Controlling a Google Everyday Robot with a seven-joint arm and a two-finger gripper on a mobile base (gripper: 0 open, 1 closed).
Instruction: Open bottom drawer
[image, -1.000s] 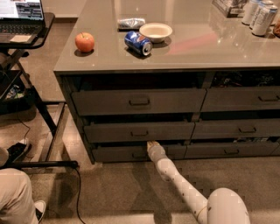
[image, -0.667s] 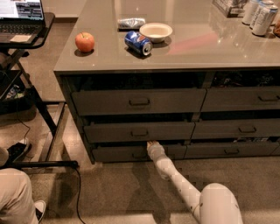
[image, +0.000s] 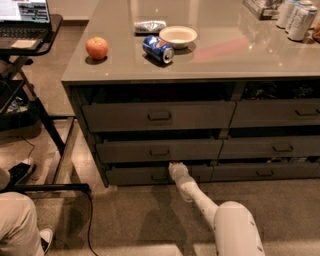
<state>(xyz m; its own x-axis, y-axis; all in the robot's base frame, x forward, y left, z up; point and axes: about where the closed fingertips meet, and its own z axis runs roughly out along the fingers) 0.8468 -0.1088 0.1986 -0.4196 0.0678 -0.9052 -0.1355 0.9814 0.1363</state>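
The bottom drawer (image: 130, 175) is the slim dark grey-brown front at the foot of the left stack, under two taller drawers. Its small loop pull (image: 159, 176) sits at the centre. My gripper (image: 171, 168) is at the end of the white arm (image: 200, 200), which reaches up from the lower right. The gripper tip is at the drawer's top edge, just right of the pull and touching or nearly touching the front. The drawer front stands out only slightly, about level with its twin (image: 265, 172) in the right stack.
The counter top (image: 225, 55) holds an apple (image: 97, 48), a blue can (image: 158, 48) on its side, a white bowl (image: 178, 35) and a foil packet (image: 150, 26). A black stand (image: 30, 45) with a laptop and a person's leg (image: 17, 225) are at the left.
The arm's elbow has shifted left and nearer the camera. The gripper stays at the bottom drawer's pull. The drawer has not visibly moved.
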